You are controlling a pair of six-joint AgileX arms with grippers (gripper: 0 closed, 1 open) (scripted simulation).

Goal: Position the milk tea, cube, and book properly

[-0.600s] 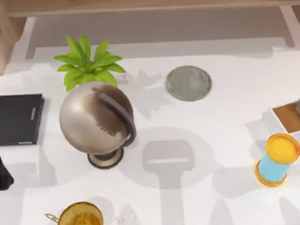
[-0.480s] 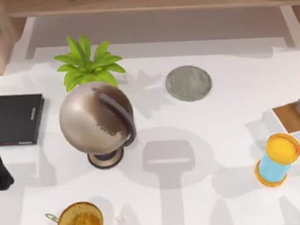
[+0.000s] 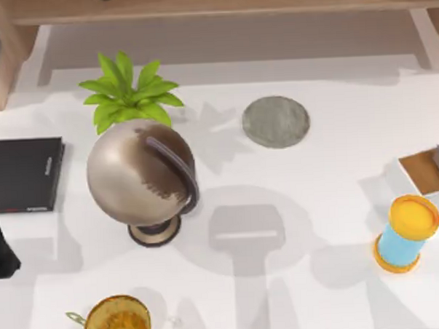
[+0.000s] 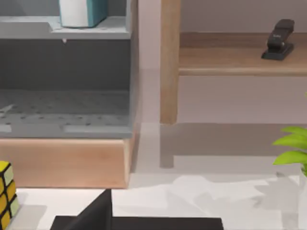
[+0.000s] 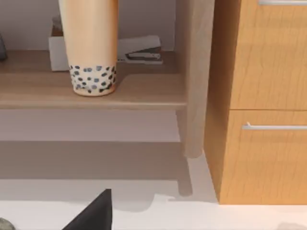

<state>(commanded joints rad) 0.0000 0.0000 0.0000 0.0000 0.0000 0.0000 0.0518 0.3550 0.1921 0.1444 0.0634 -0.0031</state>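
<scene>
The white bench [image 3: 330, 203] is the biggest thing here. A long wooden shelf [image 3: 220, 3] runs along its far edge at 12 o'clock. A shiny globe [image 3: 141, 179] stands on the bench at about 9 o'clock from the middle, and a flat black slab [image 3: 23, 174] lies farther out the same way.

The book [image 4: 82, 12] stands upright on a grey shelf [image 4: 64, 28] inside a cabinet. The milk tea [image 5: 92, 45] stands straight on the wooden shelf, out toward 1 o'clock, with its dark pearls at the bottom. I think both of them look put away.

The cube [image 4: 5, 194] is the little one. It sits on the bench close to the black slab and just in front of the cabinet's wooden base. I think the cube is the job that may be left, and the left arm is the near one, parked at the bench's 9 o'clock edge.

To do it well, the left hand [image 4: 96, 215] should come straight down over the cube, squeeze two flat sides, and lift slowly. It should not bump the slab or the wooden base.

I cannot tell if the left hand is spread or pressed together, and I see nothing in it. The right hand [image 5: 96, 213] faces the milk tea from well apart, and I cannot tell its state either
</scene>
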